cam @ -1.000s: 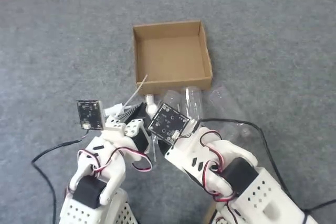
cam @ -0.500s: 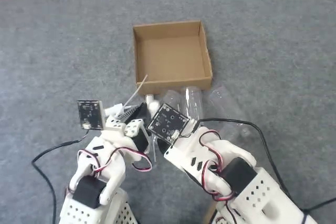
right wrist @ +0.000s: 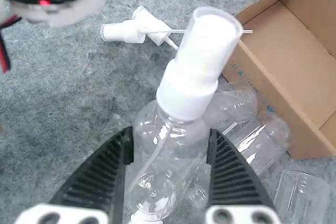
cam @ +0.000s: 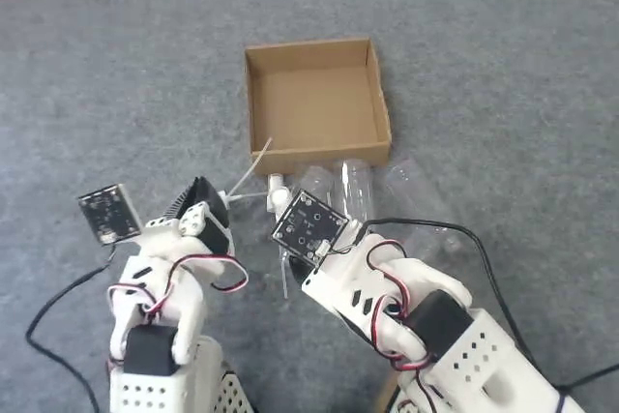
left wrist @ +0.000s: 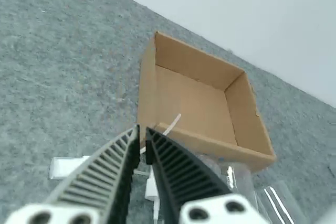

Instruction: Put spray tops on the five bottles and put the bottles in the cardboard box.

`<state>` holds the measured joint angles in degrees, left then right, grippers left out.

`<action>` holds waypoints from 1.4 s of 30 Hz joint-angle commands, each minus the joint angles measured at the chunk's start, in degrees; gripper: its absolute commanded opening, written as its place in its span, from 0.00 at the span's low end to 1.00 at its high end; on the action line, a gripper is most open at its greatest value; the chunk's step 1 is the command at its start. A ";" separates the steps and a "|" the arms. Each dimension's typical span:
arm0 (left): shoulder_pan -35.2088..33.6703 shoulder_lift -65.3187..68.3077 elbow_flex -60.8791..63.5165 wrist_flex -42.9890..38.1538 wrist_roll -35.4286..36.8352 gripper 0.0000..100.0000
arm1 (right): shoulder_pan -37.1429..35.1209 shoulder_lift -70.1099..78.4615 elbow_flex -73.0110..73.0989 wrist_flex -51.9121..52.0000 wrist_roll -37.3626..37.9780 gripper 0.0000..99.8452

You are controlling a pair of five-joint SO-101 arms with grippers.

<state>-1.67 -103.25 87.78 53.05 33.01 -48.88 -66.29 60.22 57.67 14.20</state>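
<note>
Empty cardboard box [cam: 314,99] lies ahead of both grippers. Right gripper [right wrist: 169,153], jaws half-spread, clamps a clear bottle [right wrist: 173,124]; left gripper [left wrist: 143,132] is pinched together, empty. Risk: the slick bottle slips, or its spray top [right wrist: 202,61] clips the box wall.

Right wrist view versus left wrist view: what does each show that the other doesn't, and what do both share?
Right wrist view, not the left: the right claw gripping a clear bottle with a white spray top fitted. Left wrist view, not the right: the left claw's tips, shut on nothing, and a pale wall. Both: the cardboard box, a loose spray top and capless bottles lying beside the box.
</note>
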 commanded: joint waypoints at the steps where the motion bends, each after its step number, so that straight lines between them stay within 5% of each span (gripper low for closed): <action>1: -1.23 -0.97 -1.89 -0.53 -0.62 0.01 | -0.13 -2.15 -0.70 -1.36 -0.62 0.07; 12: -1.32 -0.97 -2.77 -0.35 -0.62 0.01 | -0.13 -2.15 -3.60 -3.91 -0.79 0.07; 25: -1.32 -0.97 -2.33 -0.26 -0.97 0.01 | 8.04 -1.54 -3.69 -22.29 -0.26 0.07; 42: -1.32 -0.97 -1.54 -0.62 -0.97 0.01 | 8.66 8.84 -3.87 -46.20 1.49 0.07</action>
<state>-2.73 -103.25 87.78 53.05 32.57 -40.79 -61.63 60.13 15.91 14.02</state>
